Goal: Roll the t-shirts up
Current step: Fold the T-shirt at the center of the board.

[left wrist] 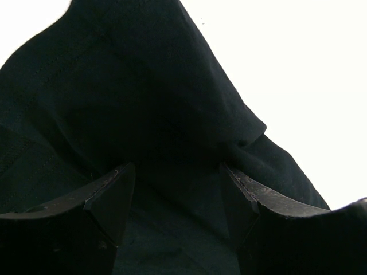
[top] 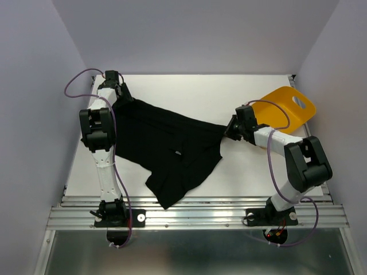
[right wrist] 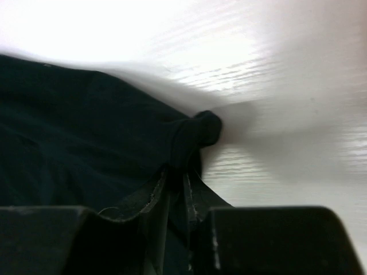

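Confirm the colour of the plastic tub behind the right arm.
Plain yellow-orange, no pattern. The tub shows best in the top external view.

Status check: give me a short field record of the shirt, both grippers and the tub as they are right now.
t-shirt: black, spread out crumpled on the table, not rolled
left gripper: open, jaws wide astride the shirt's far left corner
right gripper: shut on a pinch of the shirt's right edge
yellow tub: far right of the table, beyond the right gripper, apart from the shirt
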### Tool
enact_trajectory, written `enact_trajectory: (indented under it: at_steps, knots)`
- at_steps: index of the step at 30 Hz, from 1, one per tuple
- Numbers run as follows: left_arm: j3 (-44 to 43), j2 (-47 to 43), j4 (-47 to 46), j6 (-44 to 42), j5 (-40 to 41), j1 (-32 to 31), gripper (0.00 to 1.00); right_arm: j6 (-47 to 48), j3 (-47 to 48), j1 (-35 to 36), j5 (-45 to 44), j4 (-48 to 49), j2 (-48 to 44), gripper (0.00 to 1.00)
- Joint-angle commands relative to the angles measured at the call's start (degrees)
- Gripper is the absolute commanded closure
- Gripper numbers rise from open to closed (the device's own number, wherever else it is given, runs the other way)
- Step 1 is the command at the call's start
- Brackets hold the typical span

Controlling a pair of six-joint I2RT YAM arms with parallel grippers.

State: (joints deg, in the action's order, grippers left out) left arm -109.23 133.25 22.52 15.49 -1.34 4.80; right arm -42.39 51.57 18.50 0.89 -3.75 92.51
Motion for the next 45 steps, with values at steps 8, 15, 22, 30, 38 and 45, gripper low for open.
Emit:
enact_trajectory:
  at_steps: [8,15,22,30,38,45]
  knots:
    - [1.21,-4.66,2.70,-0.72,0.03,1.00,0.28,1.61,0.63,0.13,-1.60,-3.89,-7.42,0.67]
    - [0.25,-8.71,2.61,-0.02,-1.38,0.83,0.28,2.14,6.34,5.40,-1.41,-5.57,-8.05,0.67]
    - [0.68,-9.50,2.79,0.07,-2.43,-0.23,0.28,3.01,13.28,7.43,0.09,-3.81,2.74,0.67]
    - [1.47,-5.64,2.61,-0.46,-2.26,-0.49,0.28,4.33,13.91,5.93,-3.78,-4.07,13.48,0.67]
    - [2.36,-4.14,2.79,-0.63,-0.94,-0.49,0.28,4.25,5.48,5.40,-6.07,-4.16,11.74,0.72]
    - [-0.10,-6.25,3.84,-0.46,-0.59,-0.49,0.28,9.25,3.27,7.24,-5.89,-3.82,-0.82,0.51]
